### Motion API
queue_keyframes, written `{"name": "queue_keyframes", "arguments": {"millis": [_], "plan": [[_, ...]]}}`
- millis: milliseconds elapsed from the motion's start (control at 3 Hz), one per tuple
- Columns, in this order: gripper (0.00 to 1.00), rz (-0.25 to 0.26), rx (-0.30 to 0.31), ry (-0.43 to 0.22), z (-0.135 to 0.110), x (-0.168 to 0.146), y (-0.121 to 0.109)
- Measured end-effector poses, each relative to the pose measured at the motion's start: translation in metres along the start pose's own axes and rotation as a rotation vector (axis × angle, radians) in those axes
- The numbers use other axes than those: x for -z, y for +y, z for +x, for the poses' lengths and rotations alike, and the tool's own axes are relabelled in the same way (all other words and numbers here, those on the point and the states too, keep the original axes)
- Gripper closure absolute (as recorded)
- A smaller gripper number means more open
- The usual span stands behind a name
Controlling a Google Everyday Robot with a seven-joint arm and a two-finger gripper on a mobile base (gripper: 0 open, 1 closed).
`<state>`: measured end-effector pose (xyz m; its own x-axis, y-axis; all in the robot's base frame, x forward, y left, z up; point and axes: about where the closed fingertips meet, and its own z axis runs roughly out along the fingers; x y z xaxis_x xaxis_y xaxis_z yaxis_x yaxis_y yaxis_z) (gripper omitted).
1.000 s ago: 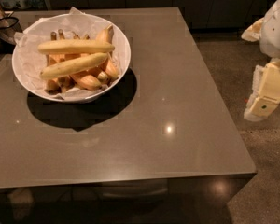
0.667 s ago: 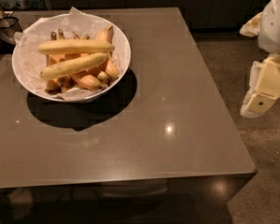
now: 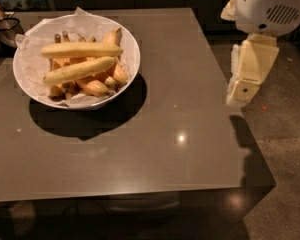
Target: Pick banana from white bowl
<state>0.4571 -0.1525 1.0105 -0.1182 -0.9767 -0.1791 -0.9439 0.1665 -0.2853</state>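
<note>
The white bowl (image 3: 132,44), lined with crumpled white paper, stands at the back left of the grey table. The banana (image 3: 81,49) is long, almost straight and pale yellow, and lies across the top of the pile in the bowl. A second, slightly curved pale banana (image 3: 79,70) lies just in front of it. Several short orange-toned bananas (image 3: 97,86) lie underneath. My gripper (image 3: 243,91) hangs at the end of the cream arm over the table's right edge, well to the right of the bowl and apart from it.
The grey table (image 3: 180,134) reaches from the bowl to its front and right edges. The robot's white body (image 3: 270,6) is at the top right. A dark object (image 3: 2,26) sits beyond the bowl at the far left. Speckled floor (image 3: 285,149) lies to the right.
The arm with the gripper has moved left, from beside the table to over its right edge. The bowl and bananas have not moved.
</note>
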Motion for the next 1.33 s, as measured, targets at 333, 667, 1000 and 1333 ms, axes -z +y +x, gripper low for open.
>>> {"name": "queue_keyframes", "arguments": {"millis": [333, 667, 1000, 1333], "plan": [[0.0, 0.012, 0.006, -0.007, -0.004, 0.001, -0.002], [0.0, 0.01, 0.006, -0.027, -0.009, 0.0, -0.005], [0.0, -0.014, -0.017, -0.052, -0.034, -0.004, -0.023], [0.0, -0.026, -0.013, -0.079, -0.081, -0.008, -0.06]]}}
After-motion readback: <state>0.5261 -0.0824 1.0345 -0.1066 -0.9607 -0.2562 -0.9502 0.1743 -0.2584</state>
